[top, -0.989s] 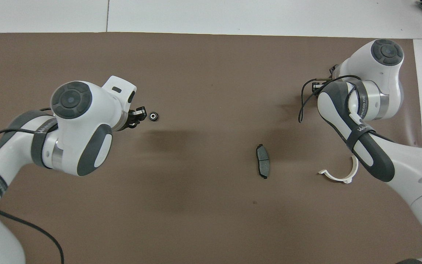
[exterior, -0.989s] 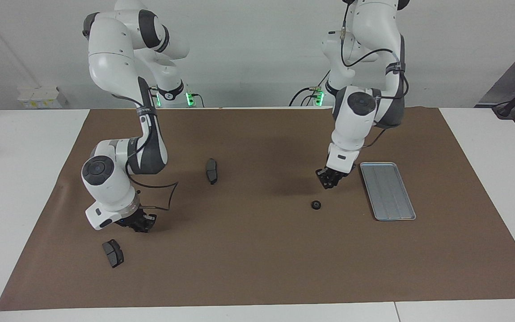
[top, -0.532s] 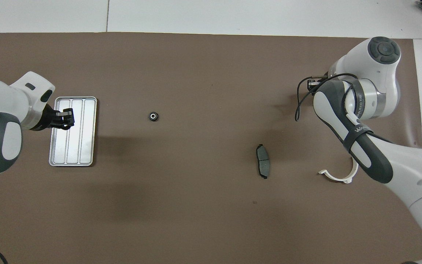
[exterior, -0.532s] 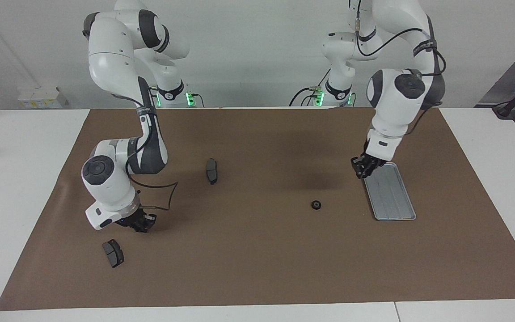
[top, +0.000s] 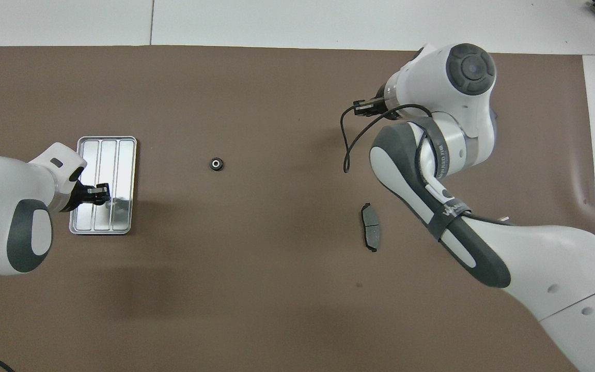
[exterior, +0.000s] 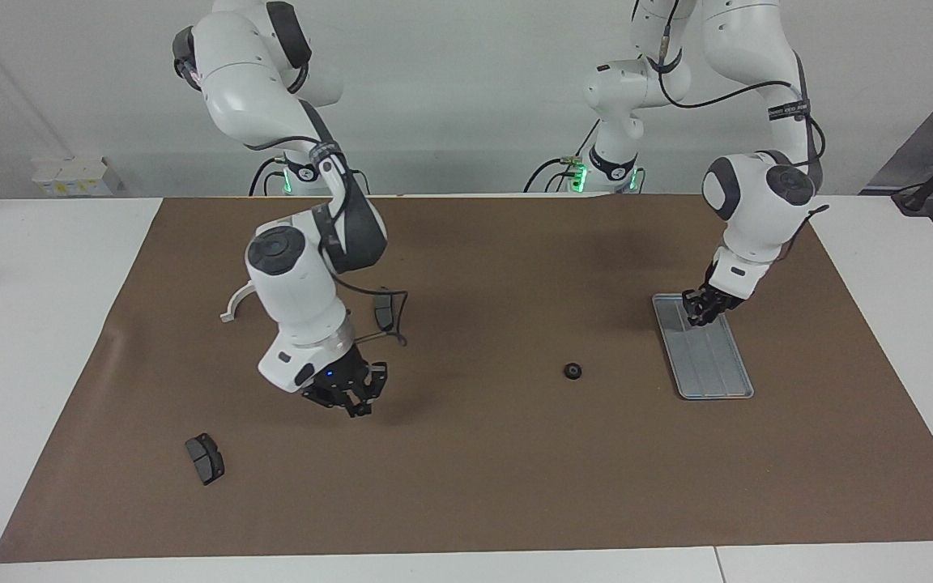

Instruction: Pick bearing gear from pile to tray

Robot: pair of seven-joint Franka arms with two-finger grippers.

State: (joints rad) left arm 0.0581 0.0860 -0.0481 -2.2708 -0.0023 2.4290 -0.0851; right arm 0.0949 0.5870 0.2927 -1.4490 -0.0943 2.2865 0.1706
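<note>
Bearing gear (exterior: 573,371), one, lay on the brown mat (exterior: 466,486) beside the tray (exterior: 713,368), not yet delivered; left end effector (exterior: 703,310) over the tray, grip undeterminable; right end effector (exterior: 351,397), partly open, over the mat.

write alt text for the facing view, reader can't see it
The left gripper hangs over the silver tray at the left arm's end of a brown mat. A small black bearing gear lies on the mat beside the tray, while the partly open right gripper hovers over bare mat.
</note>
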